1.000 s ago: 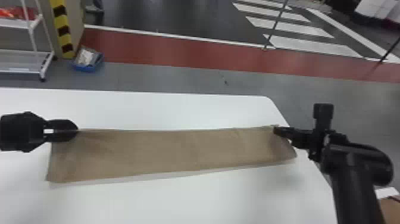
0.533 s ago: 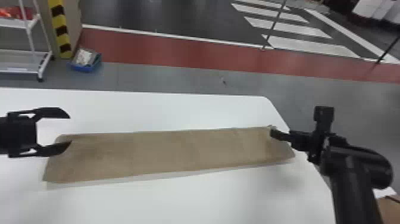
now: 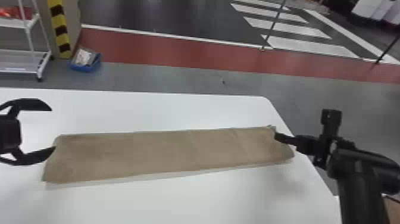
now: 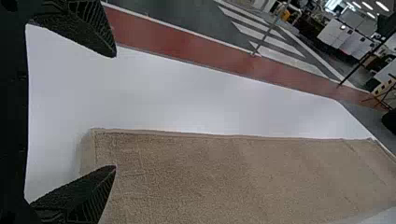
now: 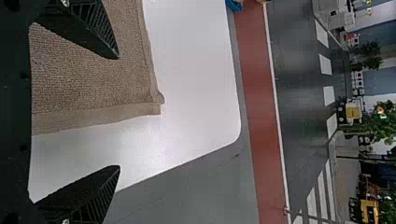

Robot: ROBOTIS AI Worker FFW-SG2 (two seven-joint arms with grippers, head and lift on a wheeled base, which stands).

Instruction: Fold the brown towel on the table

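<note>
Brown towel lying as a long strip on a white table, with my two open grippers at its ends.
In the head view the towel runs from lower left to right of centre, slightly slanted, a thin pale edge along its near side. My left gripper, at the left edge of the frame, has its fingers spread, one tip at the towel's far left corner. My right gripper, right of centre in the head view, is spread too, by the strip's right end; neither is pinching cloth. I judge the lengthwise fold done and the crosswise one next: I need to grip one short end through all its layers, then carry it over towards the other.
</note>
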